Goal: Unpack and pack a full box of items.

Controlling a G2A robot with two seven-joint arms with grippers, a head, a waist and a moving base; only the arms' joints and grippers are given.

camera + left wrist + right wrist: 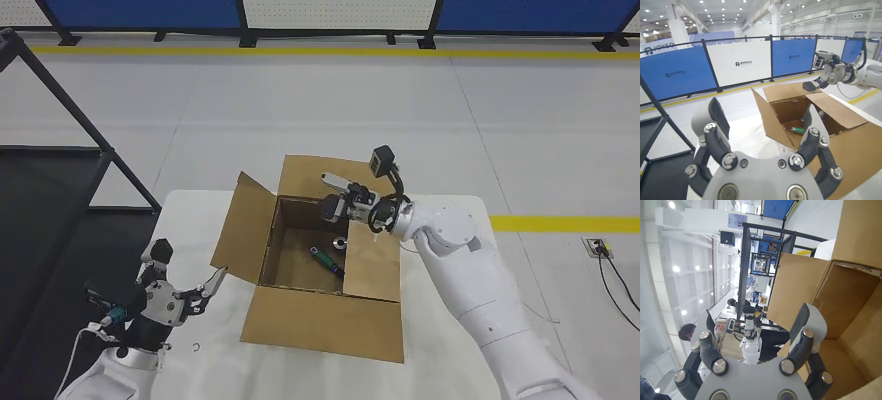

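Black-padded jaws of the right gripper stand spread and empty above the far rim of the box. The left gripper, jaws likewise spread with nothing between them, hangs just beside the box's left flap. On the box floor lies a green-handled tool. It is likely light, stiff and a little slick, best pinched across the handle's middle from straight above. The cardboard flaps would give if knocked. The box sits on the white tabletop.

I noted the box mouth open from above, its right flap folded in over one side. The right gripper, jaws spread, occupied the far rim.
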